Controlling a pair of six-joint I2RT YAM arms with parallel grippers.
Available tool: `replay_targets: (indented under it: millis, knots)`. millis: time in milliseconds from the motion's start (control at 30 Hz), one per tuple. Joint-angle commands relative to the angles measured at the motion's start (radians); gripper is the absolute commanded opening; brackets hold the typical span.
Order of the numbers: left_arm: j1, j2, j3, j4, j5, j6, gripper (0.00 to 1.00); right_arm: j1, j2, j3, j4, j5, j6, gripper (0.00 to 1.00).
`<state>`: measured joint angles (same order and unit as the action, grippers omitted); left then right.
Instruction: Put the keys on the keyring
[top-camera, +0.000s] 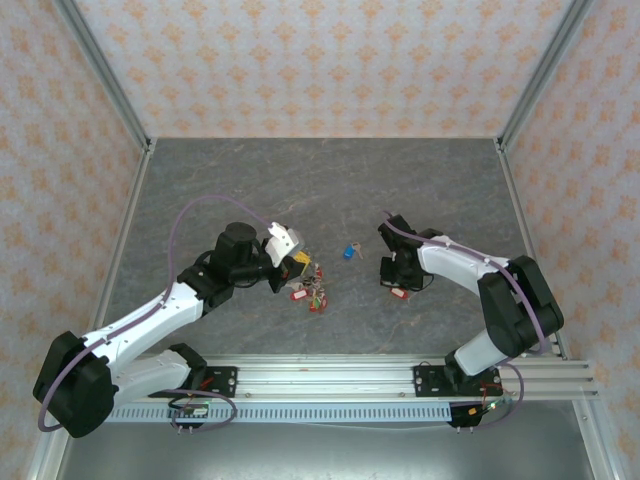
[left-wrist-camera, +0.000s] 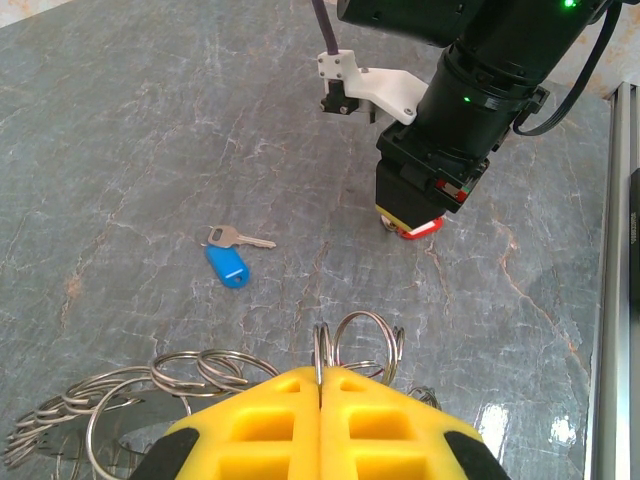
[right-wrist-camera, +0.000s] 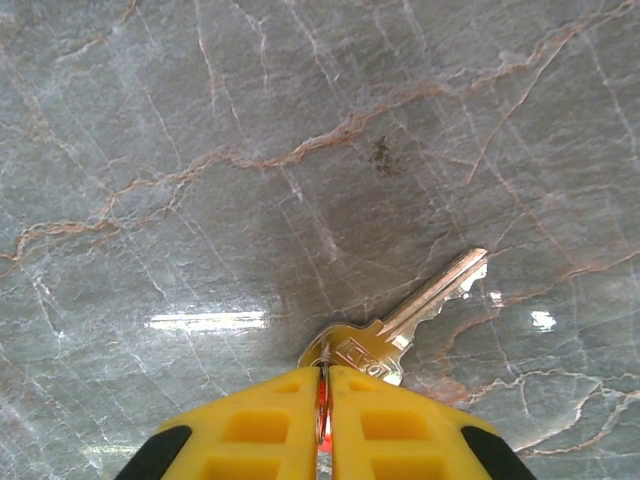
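My left gripper is shut on a thin metal ring standing edge-on between its yellow fingers. That ring belongs to the keyring, a bundle of grey rings with red-tagged keys hanging from the gripper. A blue-tagged key lies loose between the arms. My right gripper is slightly open around the small ring and red tag of a brass key, whose blade rests on the table. In the left wrist view the right gripper points down with the red tag at its tips.
The grey marbled table has patterned walls at the back and sides. An aluminium rail carrying both arm bases runs along the near edge. Open table surface lies behind the two grippers.
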<state>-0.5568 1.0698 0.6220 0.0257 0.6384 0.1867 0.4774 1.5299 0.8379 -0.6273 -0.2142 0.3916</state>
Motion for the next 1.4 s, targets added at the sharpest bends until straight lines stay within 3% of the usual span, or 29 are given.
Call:
replay_targets:
  millis: [0,200,433,1000,1167,1367]
  knots:
    - [-0.002,-0.019,0.039,0.015,0.002,-0.006,0.00,0.004,0.002,-0.010,0.002,0.009,0.007,0.09]
    - [-0.003,-0.022,0.037,0.017,0.000,-0.010,0.00,0.004,-0.009,-0.020,0.018,0.015,-0.003,0.08]
    - [-0.002,-0.021,0.047,0.016,-0.001,-0.011,0.00,0.005,0.009,-0.023,0.032,0.015,0.004,0.13]
    - [-0.003,-0.022,0.051,0.014,0.001,-0.021,0.00,0.004,-0.020,-0.019,0.016,0.021,-0.007,0.06]
    - [-0.003,-0.022,0.037,0.038,0.014,-0.017,0.00,0.006,-0.178,-0.031,0.064,-0.031,-0.086,0.02]
    - [-0.023,-0.002,0.046,-0.023,0.070,0.059,0.00,0.006,-0.532,-0.188,0.350,-0.231,-0.243,0.00]
